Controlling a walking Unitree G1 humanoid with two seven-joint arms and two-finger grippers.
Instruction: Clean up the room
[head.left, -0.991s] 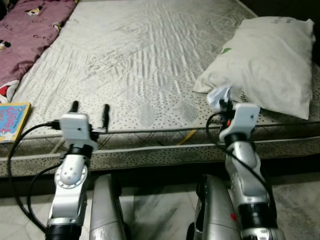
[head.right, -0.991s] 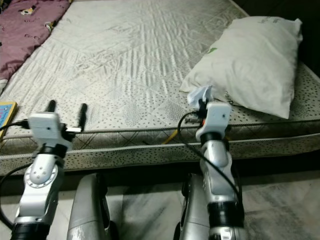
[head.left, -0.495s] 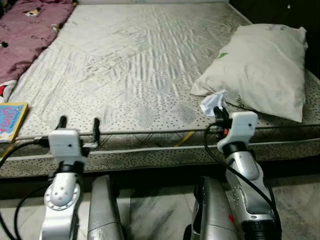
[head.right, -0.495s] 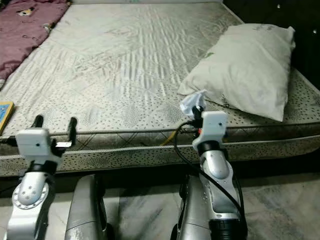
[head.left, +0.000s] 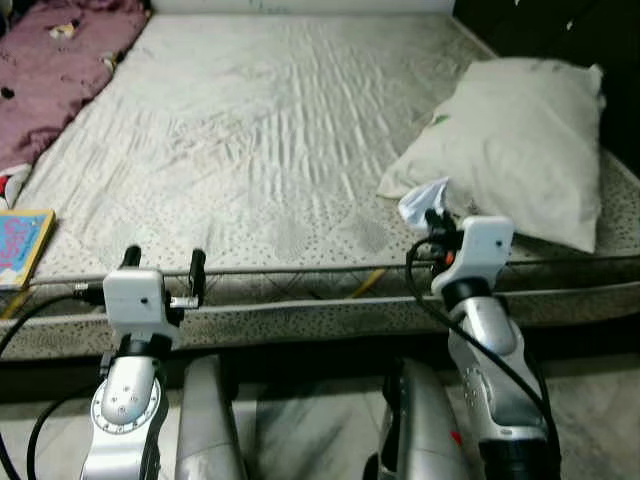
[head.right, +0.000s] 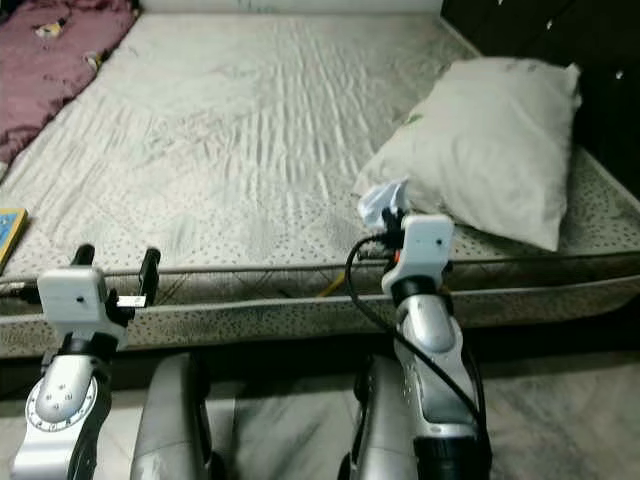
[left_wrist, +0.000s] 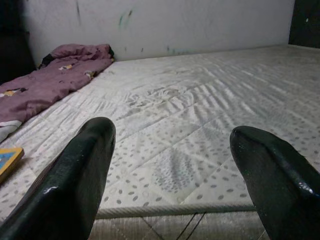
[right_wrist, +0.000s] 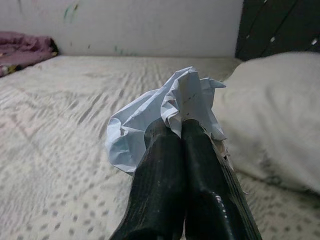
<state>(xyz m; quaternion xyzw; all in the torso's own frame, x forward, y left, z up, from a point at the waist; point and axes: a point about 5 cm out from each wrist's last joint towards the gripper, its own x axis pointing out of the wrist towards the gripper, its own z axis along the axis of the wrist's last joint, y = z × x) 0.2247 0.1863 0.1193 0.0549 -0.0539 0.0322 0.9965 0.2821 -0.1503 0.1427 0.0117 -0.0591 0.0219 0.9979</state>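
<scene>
Crumpled pale paper (right_wrist: 165, 112) sits clamped between the fingers of our right gripper (head.left: 437, 222), right of centre in the frame, just off the lower corner of the white pillow (head.left: 520, 145) at upper right. Our left gripper (head.left: 162, 268), lower left, holds its fingers apart over the front edge of the bare mattress (head.left: 280, 130). A purple blanket (head.left: 50, 70) lies upper left, a colourful book (head.left: 22, 246) at the left edge.
</scene>
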